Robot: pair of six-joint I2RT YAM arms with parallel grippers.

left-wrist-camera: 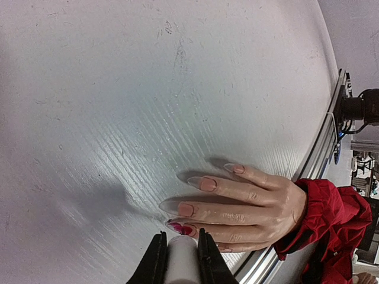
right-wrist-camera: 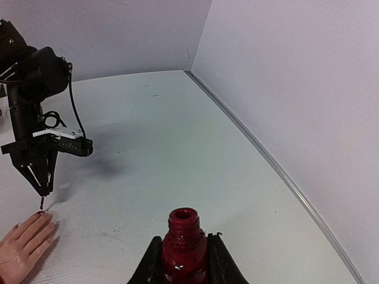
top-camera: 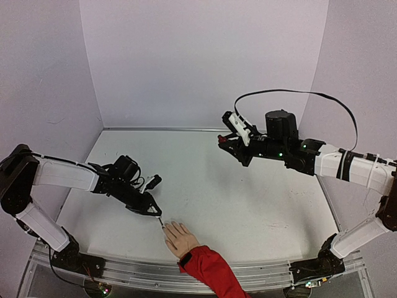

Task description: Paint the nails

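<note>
We judge the nails (left-wrist-camera: 208, 184) tiny, hard and slick (to be dabbed, never grasped); left gripper (left-wrist-camera: 180, 245) pinches the cap (left-wrist-camera: 180, 265), right gripper (right-wrist-camera: 185, 241) pinches the bottle (right-wrist-camera: 183, 220).

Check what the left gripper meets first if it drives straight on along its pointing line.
The mannequin hand. The left gripper, shut on the white brush cap, aims at the partly red nail, and the brush tip leads. Depth is unclear, so I cannot tell whether it already touches.
</note>
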